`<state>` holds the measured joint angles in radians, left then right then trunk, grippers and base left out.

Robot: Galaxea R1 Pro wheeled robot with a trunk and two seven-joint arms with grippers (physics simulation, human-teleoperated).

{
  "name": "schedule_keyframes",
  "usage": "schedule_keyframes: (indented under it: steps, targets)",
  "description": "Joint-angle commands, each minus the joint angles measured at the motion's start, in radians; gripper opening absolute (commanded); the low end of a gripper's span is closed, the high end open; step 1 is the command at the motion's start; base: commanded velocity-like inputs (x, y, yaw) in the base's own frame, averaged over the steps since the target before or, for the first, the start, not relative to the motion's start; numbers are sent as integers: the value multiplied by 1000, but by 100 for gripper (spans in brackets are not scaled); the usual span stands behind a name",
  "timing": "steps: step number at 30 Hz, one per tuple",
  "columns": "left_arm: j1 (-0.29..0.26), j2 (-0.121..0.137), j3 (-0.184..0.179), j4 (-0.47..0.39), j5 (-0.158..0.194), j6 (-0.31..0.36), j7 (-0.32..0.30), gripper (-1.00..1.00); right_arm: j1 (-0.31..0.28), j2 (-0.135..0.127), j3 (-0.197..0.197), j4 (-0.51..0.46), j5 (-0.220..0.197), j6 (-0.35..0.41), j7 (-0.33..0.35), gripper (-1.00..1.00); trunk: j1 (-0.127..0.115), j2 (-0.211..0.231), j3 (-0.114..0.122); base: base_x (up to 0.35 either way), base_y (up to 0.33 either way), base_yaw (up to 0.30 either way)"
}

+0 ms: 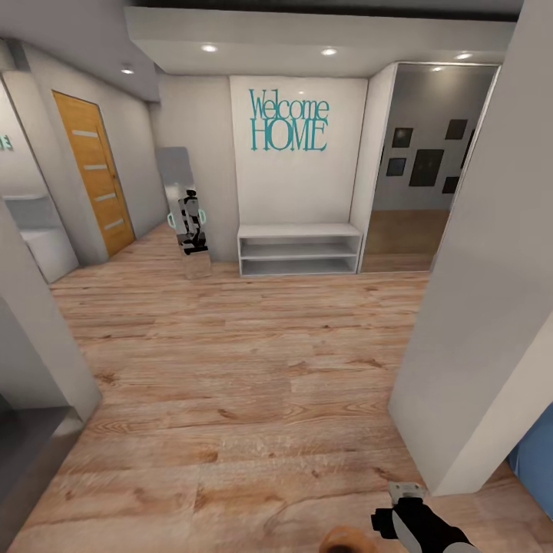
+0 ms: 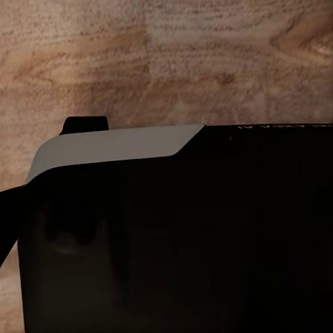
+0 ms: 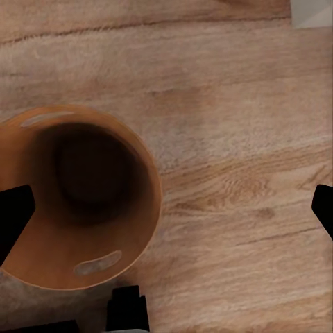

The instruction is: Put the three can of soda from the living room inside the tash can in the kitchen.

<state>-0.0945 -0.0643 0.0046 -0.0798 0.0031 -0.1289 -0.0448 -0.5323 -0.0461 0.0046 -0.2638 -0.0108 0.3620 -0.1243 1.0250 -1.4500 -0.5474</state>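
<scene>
A: Head camera — what is showing?

B: The robot is facing a white hall with teal "Welcome HOME" lettering [image 1: 288, 120], a white shelf bench [image 1: 299, 249] under it, a standing mirror [image 1: 187, 215] and an orange wooden door [image 1: 94, 170]. The right gripper [image 1: 405, 493] is hanging low over the wood floor [image 1: 230, 369], with the trash can's rim [image 1: 346, 541] peeking just beside it at the frame's edge.

A: Left wrist camera?

B: A dark body with a grey edge [image 2: 118, 147] is blocking most of the frame, floorboards [image 2: 166, 62] beyond; whether that gripper is parted or closed cannot be told.

A: Right wrist camera?

B: The trash can [image 3: 111, 267], brown-copper with a dark inside, is sitting just ahead of the right gripper [image 3: 166, 208], off to one side. The fingertips [image 3: 14, 215] are standing wide apart, gripping nothing.
</scene>
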Motion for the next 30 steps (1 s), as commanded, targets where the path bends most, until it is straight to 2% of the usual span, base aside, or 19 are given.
schedule_keyframes:
  steps: [1,23,30]
  targets:
    - [0,0,0,0,0,0,0,100,0,0,0,0,0,0,0,100,0,0,-1,0,0,0]
    - [1,0,0,0,0,-1,-1,100,0,-1,-1,-1,0,0,20,100,0,0,-32,0,0,1]
    - [1,0,0,0,0,-2,-2,100,0,-2,-2,-3,1,0,28,100,0,0,-36,0,0,4]
